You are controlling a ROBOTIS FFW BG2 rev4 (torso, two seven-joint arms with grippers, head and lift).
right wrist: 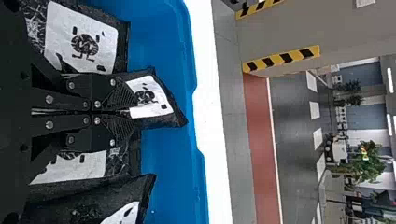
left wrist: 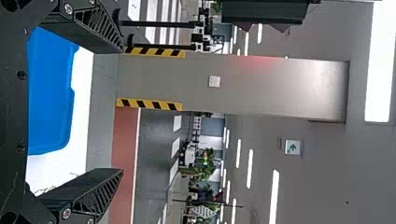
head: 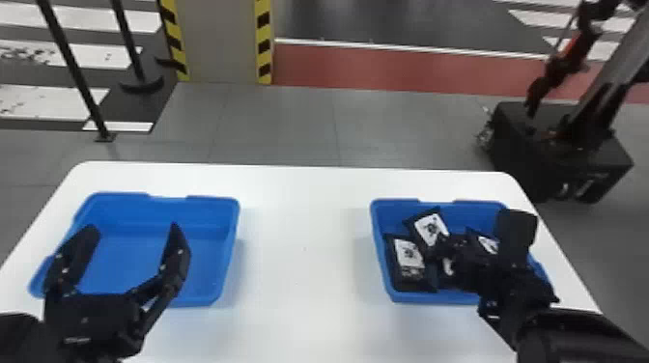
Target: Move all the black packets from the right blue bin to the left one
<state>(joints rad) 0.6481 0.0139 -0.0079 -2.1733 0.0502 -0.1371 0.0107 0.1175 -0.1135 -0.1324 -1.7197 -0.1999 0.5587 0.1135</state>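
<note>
Black packets (right wrist: 156, 105) lie crowded in the right blue bin (head: 379, 246)

We judge these flat pouches light and soft, their skins perhaps slick, and their filling likely to sag or shift when lifted. They look hard to break, though a pinch on a loose corner could slip or drag a neighbour along. We would take hold well in from an edge, across the body, and raise it straight until it clears the wall.

Our right gripper (right wrist: 133, 112) is down among the packets, its fingers drawn together at the near end of the one lying farthest forward; whether any film is caught between them, we cannot tell. Other packets lie close on both sides and beneath, so overlap is the main hindrance, with the bin's rim next.

Our left gripper (head: 133, 229) hangs over the left blue bin (head: 229, 246), fingers spread wide with nothing between them. That bin is empty, so every packet seen has yet to cross. Bare worktop (head: 304, 241) separates the two bins; the left arm would probably have to make room for a drop. Beyond the worktop stands a striped pillar (head: 222, 38), well out of reach.
</note>
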